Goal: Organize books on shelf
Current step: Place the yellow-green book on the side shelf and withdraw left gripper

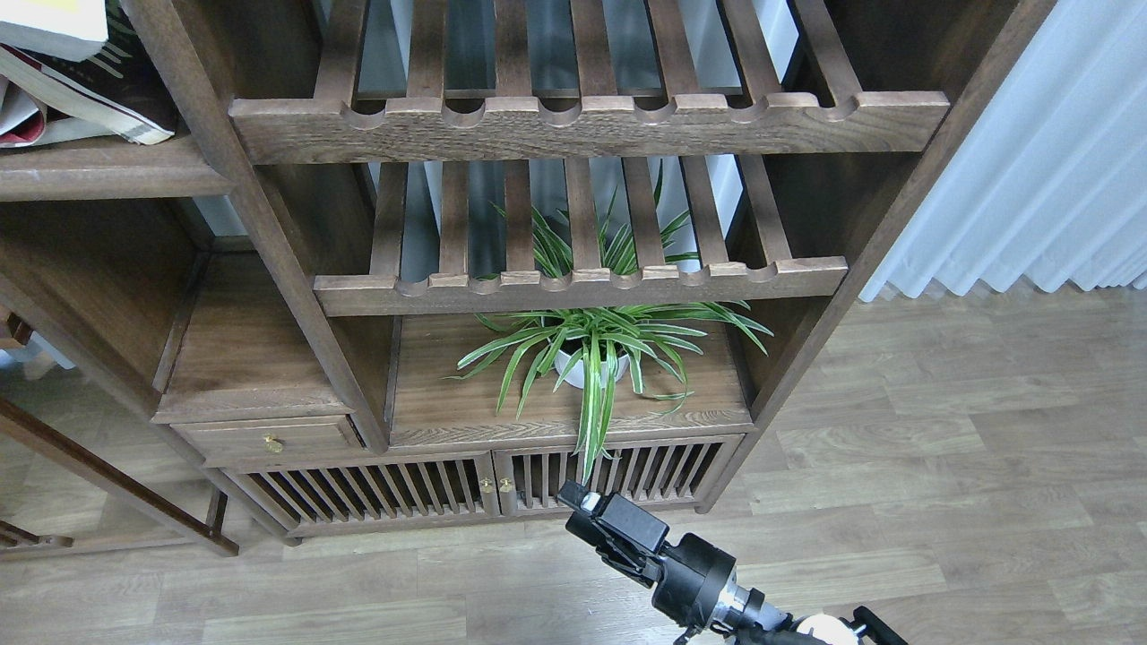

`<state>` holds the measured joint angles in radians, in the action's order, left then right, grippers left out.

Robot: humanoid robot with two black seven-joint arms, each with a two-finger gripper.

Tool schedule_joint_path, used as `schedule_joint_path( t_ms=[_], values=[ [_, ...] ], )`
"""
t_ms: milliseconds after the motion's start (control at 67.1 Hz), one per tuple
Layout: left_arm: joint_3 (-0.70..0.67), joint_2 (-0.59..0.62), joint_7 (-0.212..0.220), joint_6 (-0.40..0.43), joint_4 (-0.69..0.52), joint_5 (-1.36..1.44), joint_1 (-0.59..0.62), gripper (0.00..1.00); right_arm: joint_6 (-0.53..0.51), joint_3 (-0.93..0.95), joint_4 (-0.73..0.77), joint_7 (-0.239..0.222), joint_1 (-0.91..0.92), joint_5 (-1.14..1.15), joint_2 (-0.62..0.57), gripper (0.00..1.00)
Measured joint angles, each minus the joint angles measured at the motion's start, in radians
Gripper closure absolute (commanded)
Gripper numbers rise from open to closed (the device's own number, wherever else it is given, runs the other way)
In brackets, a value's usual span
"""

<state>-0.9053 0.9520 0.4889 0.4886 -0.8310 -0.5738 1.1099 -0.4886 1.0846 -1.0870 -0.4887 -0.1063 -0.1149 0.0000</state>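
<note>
On the shelf point(107, 170), a solid dark plank at the upper left, lies a thick maroon book point(134, 94) with cream characters, tilted. A white-and-yellow book point(49, 22) covers its top at the frame's corner, cut off by the edge. Under the maroon one a white and red cover point(18, 121) pokes out. My right gripper point(578, 502) is low in the view, in front of the cabinet doors and far from the books. It is dark and seen from above, so its fingers cannot be told apart. My left gripper is out of view.
Two slatted racks with notched front rails point(582, 130) point(582, 287) fill the middle bay. A potted spider plant point(591, 358) stands on the lower board above slatted doors point(385, 493). A small drawer point(269, 441) is at the left, a white curtain point(1030, 179) at the right.
</note>
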Motion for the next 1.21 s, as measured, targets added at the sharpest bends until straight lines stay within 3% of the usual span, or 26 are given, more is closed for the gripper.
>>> schedule_joint_path(
  t_ms=[596, 849, 1043, 1072, 1087, 1207],
  values=[
    [-0.008, 0.07, 0.0, 0.0, 0.016, -0.003, 0.009, 0.94, 0.0, 0.0, 0.01, 0.0, 0.0, 0.0, 0.0, 0.01],
    [-0.005, 0.043, 0.0, 0.0, 0.024, 0.005, 0.0, 0.92, 0.0, 0.0, 0.01, 0.0, 0.001, 0.0, 0.0, 0.01],
    [-0.004, -0.01, 0.0, 0.0, 0.075, 0.012, -0.001, 0.72, 0.0, 0.0, 0.01, 0.0, -0.001, 0.0, 0.0, 0.01],
    [-0.004, -0.019, 0.0, 0.0, 0.089, 0.013, -0.001, 0.65, 0.0, 0.0, 0.01, 0.0, -0.001, 0.0, 0.0, 0.01],
    [-0.004, -0.03, 0.0, 0.0, 0.114, 0.016, -0.001, 0.57, 0.0, 0.0, 0.01, 0.0, -0.003, -0.001, 0.0, 0.01],
    [-0.004, -0.042, 0.0, 0.0, 0.154, 0.041, 0.001, 0.37, 0.0, 0.0, 0.01, 0.0, -0.007, -0.002, 0.0, 0.01]
  ],
)
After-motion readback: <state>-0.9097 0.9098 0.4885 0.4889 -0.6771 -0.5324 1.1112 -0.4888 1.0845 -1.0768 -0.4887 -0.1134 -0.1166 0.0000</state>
